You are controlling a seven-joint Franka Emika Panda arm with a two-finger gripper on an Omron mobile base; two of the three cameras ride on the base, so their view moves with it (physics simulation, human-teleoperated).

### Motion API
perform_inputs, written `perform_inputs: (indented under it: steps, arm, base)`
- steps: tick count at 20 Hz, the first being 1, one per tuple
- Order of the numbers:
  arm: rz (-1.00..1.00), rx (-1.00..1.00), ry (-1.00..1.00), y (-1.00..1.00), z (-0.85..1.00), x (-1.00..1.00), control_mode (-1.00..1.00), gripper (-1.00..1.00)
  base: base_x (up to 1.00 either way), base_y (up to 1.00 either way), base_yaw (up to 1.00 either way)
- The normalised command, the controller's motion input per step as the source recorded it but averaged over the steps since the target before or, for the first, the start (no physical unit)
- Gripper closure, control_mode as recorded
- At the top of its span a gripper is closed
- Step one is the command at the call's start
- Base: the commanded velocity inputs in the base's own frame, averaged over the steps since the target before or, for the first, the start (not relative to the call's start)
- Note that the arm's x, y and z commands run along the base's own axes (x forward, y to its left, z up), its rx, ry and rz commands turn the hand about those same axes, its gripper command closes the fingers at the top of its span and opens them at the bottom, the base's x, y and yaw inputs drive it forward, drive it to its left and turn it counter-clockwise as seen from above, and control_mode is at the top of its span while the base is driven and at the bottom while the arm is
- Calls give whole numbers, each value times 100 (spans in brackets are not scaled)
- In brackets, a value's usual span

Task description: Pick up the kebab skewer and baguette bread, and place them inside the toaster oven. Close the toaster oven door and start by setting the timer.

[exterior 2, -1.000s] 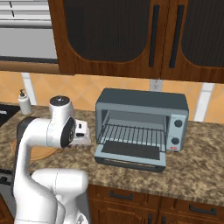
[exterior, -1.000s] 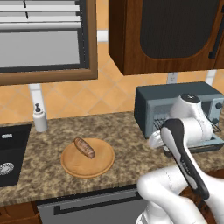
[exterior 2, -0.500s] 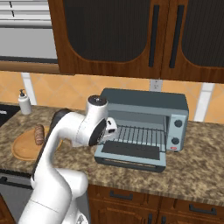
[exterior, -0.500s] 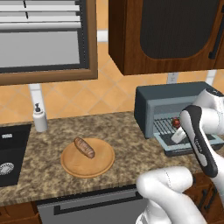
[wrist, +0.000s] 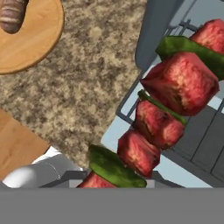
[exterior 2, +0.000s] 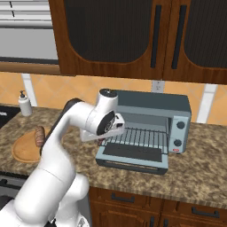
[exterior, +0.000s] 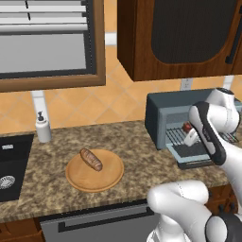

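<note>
The kebab skewer [wrist: 170, 109], red meat chunks with green pieces between, is held in my shut gripper [exterior 2: 103, 140] over the left end of the toaster oven door [exterior 2: 133, 159]. That door lies dropped open in front of the grey-blue toaster oven [exterior 2: 155, 104], with the wire rack [exterior 2: 142, 136] showing inside. From the left base view my gripper [exterior: 190, 136] hangs at the oven's mouth with the skewer [exterior: 187, 126] in it. The baguette bread [exterior: 90, 159] lies on the round wooden plate [exterior: 75, 182] to the oven's left, apart from my hand.
A white soap dispenser [exterior: 43, 127] stands at the back wall beside the dark sink [exterior: 9, 165] on the left. Dark wooden wall cabinets [exterior 2: 133, 35] hang above the oven. Speckled counter [exterior: 137, 151] lies between plate and oven.
My arm has swung right from near the plate to the oven's open front, carrying the skewer. The baguette has stayed on the plate.
</note>
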Motion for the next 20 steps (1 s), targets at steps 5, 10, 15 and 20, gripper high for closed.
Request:
perform_inputs:
  steps: [5,10,15,20]
  arm:
    - [0,0,0,-23,-11,20,-100,100]
    - [0,0,0,-21,-20,18,-100,100]
    - [0,0,0,-2,-14,5,-100,100]
    - [0,0,0,0,-9,2,-100,100]
  base:
    - [0,0,0]
    - [0,0,0]
    - [0,0,0]
    - [0,0,0]
